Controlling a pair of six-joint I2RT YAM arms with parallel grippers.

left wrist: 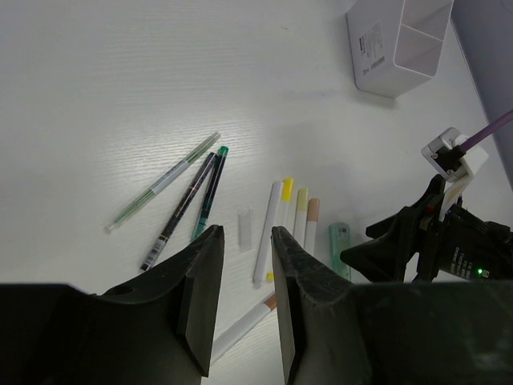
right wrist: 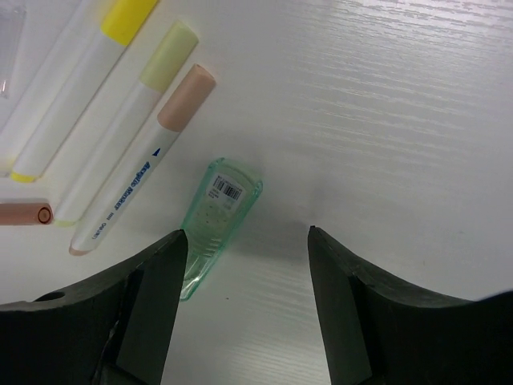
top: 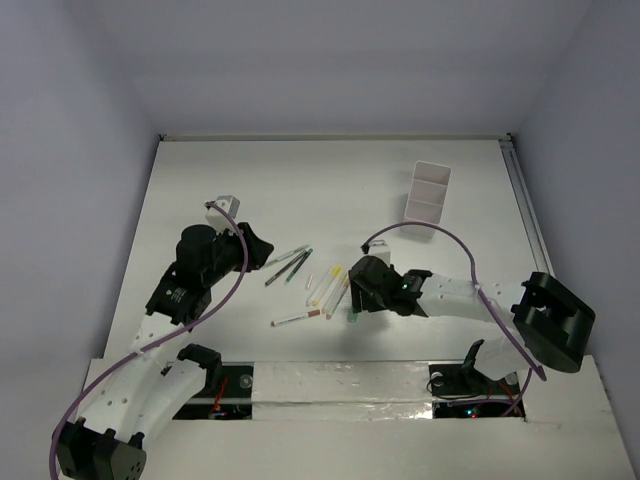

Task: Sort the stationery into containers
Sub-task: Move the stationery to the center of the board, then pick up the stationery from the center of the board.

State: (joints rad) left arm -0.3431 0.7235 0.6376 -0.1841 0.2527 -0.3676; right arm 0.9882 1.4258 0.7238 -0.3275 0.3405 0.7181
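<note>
The white divided box (top: 428,190) stands at the back right; it also shows in the left wrist view (left wrist: 398,44). Thin dark and grey pens (top: 288,266) (left wrist: 180,210) lie mid-table. White markers (top: 330,288) (right wrist: 120,72) with yellow, pale green and peach caps lie beside them. A red-tipped white pen (top: 297,318) (left wrist: 248,321) lies nearer. A stubby green piece (right wrist: 216,220) (left wrist: 339,245) lies flat. My right gripper (right wrist: 247,233) (top: 356,303) is open just above it, its left finger beside the piece. My left gripper (left wrist: 243,233) (top: 260,246) is open and empty, left of the pens.
A small clear cap (left wrist: 246,231) lies between the pens and the markers. The table's right rail (top: 525,200) runs close beside the box. The right arm's purple cable (top: 440,232) arches over the table in front of the box.
</note>
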